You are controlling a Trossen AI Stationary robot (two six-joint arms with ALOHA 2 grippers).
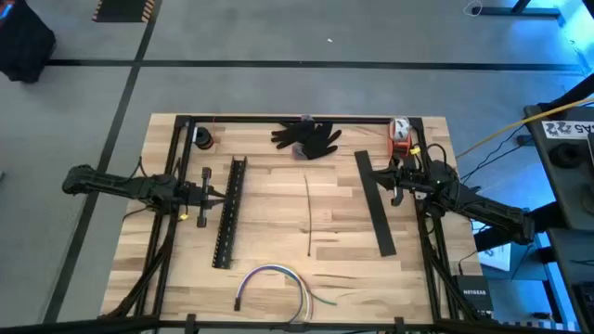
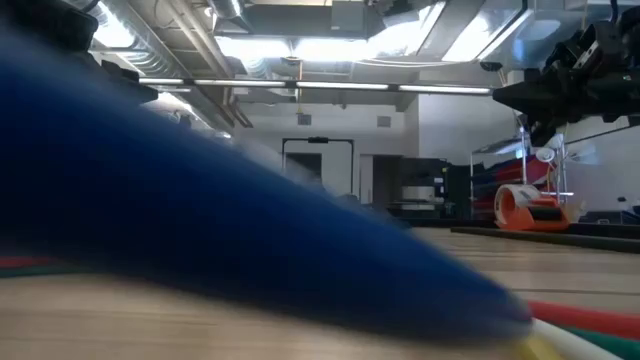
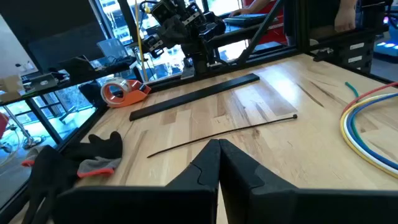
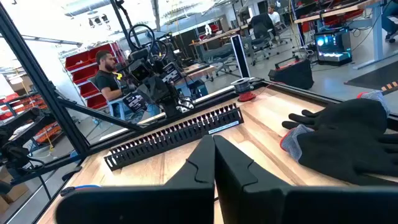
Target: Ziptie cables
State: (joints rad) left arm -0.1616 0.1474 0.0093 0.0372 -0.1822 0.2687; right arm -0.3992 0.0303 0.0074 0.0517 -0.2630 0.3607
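Observation:
The cables [image 1: 275, 281], a loose arc of white, blue and dark wires, lie on the table near its near edge. In the left wrist view they [image 3: 372, 127] show as coloured loops, and in the low view they are a blue blur [image 2: 230, 240] close to the lens. A thin dark strip [image 1: 308, 213] lies flat mid-table. My left gripper [image 1: 215, 193] hovers shut at the left, beside the black slotted channel [image 1: 229, 211]. My right gripper [image 1: 395, 188] hovers shut at the right, by the flat black bar [image 1: 375, 202]. Both sets of fingers [image 3: 217, 158] [image 4: 213, 152] hold nothing.
Black gloves [image 1: 306, 137] and an orange tape dispenser [image 1: 399, 134] lie along the far edge, with a small red item [image 1: 204, 139] at the far left. A black frame rail [image 1: 297, 119] borders the table. A person [image 4: 109, 74] sits in the room beyond the table.

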